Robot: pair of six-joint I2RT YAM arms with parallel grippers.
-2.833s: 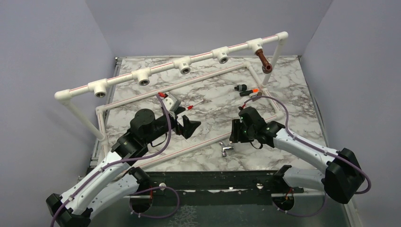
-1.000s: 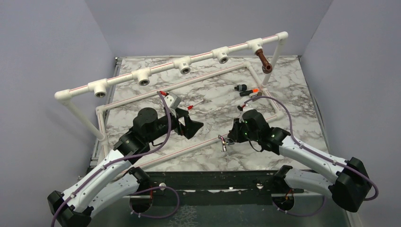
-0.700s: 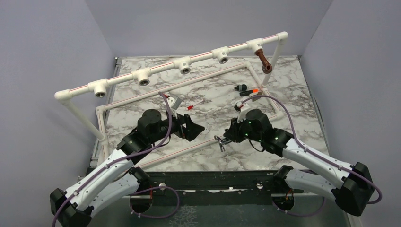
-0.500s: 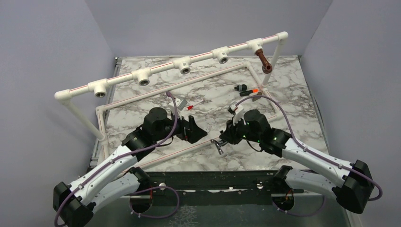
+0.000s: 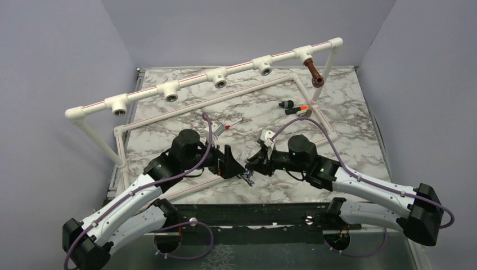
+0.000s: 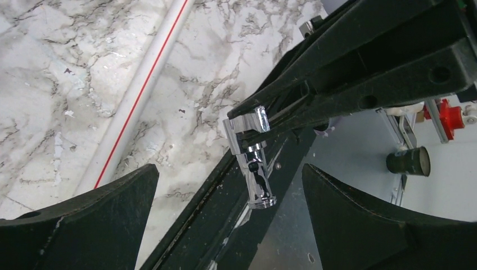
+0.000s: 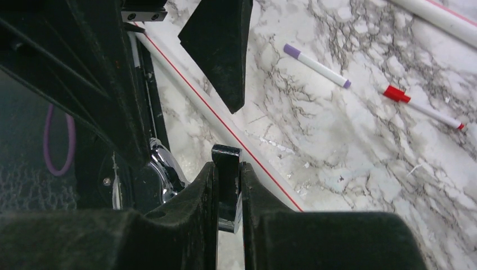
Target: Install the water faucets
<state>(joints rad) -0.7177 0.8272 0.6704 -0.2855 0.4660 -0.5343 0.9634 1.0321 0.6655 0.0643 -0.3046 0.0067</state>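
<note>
Chrome faucet [image 6: 254, 169]: your right gripper [image 5: 251, 170] held it clamped by its upper end, body hanging down over the near edge of the table [image 5: 349, 112]. Left gripper [image 5: 232, 165]: your jaws stood wide apart on either side of it, not touching. Reddish-brown faucet [image 5: 314, 74]: seated in the end tee of the white pipe rail [image 5: 197, 81].

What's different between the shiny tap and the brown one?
The chrome faucet is shiny silver; the reddish-brown faucet is dull brown. The chrome faucet is held in the right gripper, off the table; the reddish-brown faucet is already fitted in the end socket of the white pipe rail. Both are small taps.
</note>
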